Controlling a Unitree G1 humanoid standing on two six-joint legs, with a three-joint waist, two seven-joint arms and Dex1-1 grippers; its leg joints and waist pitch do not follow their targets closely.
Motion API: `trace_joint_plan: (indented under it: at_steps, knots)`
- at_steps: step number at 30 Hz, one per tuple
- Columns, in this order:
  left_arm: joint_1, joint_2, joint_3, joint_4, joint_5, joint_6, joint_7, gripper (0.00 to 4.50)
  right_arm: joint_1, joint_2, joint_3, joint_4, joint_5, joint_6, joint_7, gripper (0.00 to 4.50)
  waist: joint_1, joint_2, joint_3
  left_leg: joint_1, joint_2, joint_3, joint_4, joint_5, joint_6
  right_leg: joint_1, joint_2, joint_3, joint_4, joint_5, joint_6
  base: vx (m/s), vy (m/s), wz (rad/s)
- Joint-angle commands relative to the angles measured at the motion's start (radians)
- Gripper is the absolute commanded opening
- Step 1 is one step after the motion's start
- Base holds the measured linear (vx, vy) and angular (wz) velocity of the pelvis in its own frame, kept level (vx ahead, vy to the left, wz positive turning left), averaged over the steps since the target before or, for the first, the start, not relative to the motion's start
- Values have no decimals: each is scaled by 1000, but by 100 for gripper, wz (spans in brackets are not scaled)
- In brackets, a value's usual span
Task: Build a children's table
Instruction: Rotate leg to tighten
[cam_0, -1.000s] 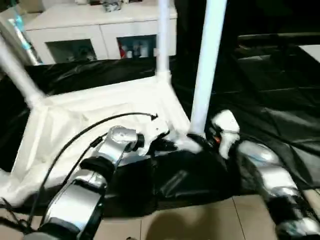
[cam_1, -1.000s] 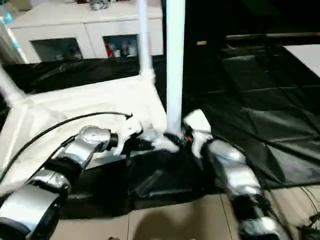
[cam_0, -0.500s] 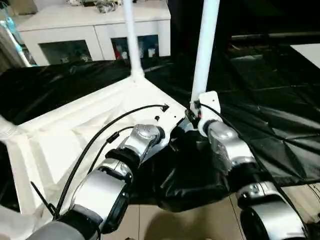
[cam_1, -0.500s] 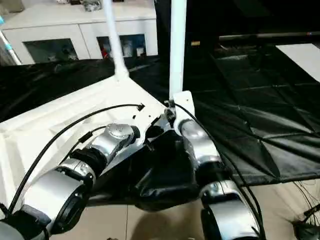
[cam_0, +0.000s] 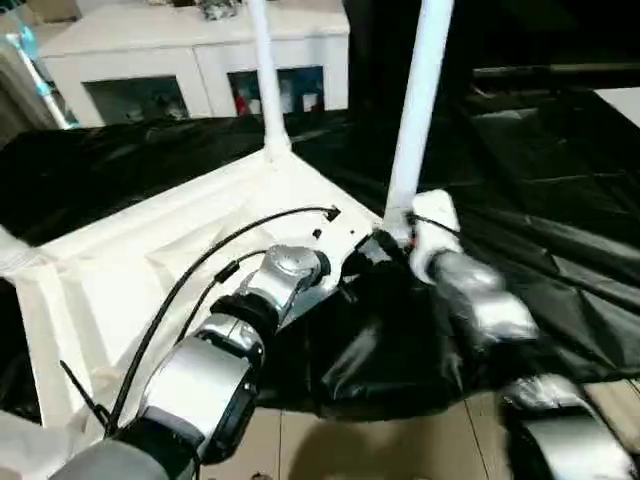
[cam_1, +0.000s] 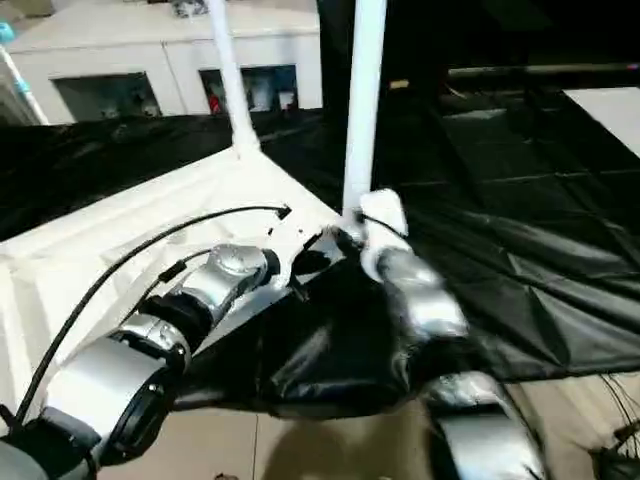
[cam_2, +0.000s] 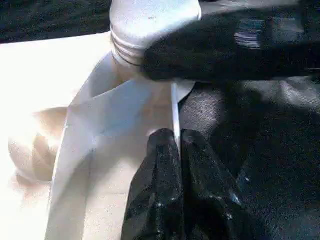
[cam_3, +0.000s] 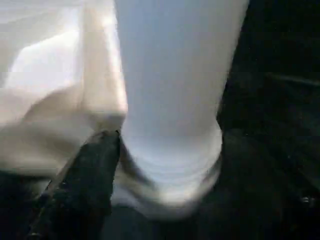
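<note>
Table top: white, lying upside down on the black-covered work table, rim upward.
Near leg: upright in the corner socket nearest the two grippers.
Far leg: upright in the next corner socket behind; head views alone show it, with the white cabinet beyond.
Left gripper: fingers pressed together, pinching the thin edge of the table top's rim; the left wrist view makes this plain.
Right gripper: at the near leg's base; the right wrist view shows one black finger beside the leg's collar, the gripper is partly open, whether its spread is changing cannot be told.
</note>
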Motion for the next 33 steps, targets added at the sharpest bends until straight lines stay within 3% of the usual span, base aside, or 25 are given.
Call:
trace_joint_plan:
  at_steps: [1, 4, 6, 9, 12, 16, 19, 27, 33]
  knots:
    - [18, 30, -29, 2, 24, -22, -40, 0, 22, -31, 27, -92, 28, -6, 109, 390, 5, -26, -69, 6, 43, -17, -66, -168, 132, 60, -62, 31, -65, -196, -214, 0, 0, 0]
    - [44, 60, -38, -16, 19, -73, -146, 0, 103, -137, 63, -221, 45, -40, 260, 411, 9, -26, -68, 6, 46, -17, -64, -166, 151, 60, -61, 29, -66, -190, -215, 0, 0, 0]
    - [72, 79, -50, -53, 3, -144, -304, 0, 145, -179, 47, -297, 107, -14, 357, 411, 14, -25, -65, 6, 46, -15, -66, -180, 159, 60, -61, 31, -71, -223, -216, 0, 0, 0]
    - [101, 97, -67, -95, -15, -172, -445, 0, 179, -214, 51, -352, 136, -3, 440, 411, 21, -25, -65, 10, 51, -13, -67, -189, 156, 56, -61, 32, -73, -251, -223, 0, 0, 0]
    - [118, 110, -80, -117, -15, -171, -489, 0, 205, -234, 64, -396, 161, 28, 492, 411, 34, -21, -67, 18, 58, -12, -69, -197, 141, 48, -60, 34, -71, -252, -234, 0, 0, 0]
    - [141, 120, -83, -145, -23, -178, -535, 0, 236, -259, 110, -436, 160, 42, 545, 411, 48, -22, -68, 16, 60, -14, -71, -185, 126, 50, -62, 36, -62, -216, -239, 0, 0, 0]
    - [154, 128, -86, -166, -30, -177, -575, 0, 241, -266, 136, -424, 130, 37, 555, 411, 50, -26, -67, 13, 56, -11, -69, -176, 126, 50, -65, 36, -62, -223, -232, 0, 0, 0]
    - [164, 132, -88, -197, -34, -168, -585, 0, 210, -250, 120, -364, 93, 15, 486, 411, 47, -23, -67, 13, 55, -13, -71, -180, 109, 49, -63, 35, -64, -250, -220, 0, 0, 0]
    - [165, 128, -87, -205, -34, -165, -582, 0, 210, -249, 115, -353, 95, 15, 485, 367, 49, -22, -69, 12, 54, -11, -66, -157, 128, 51, -61, 34, -60, -201, -231, 0, 0, 0]
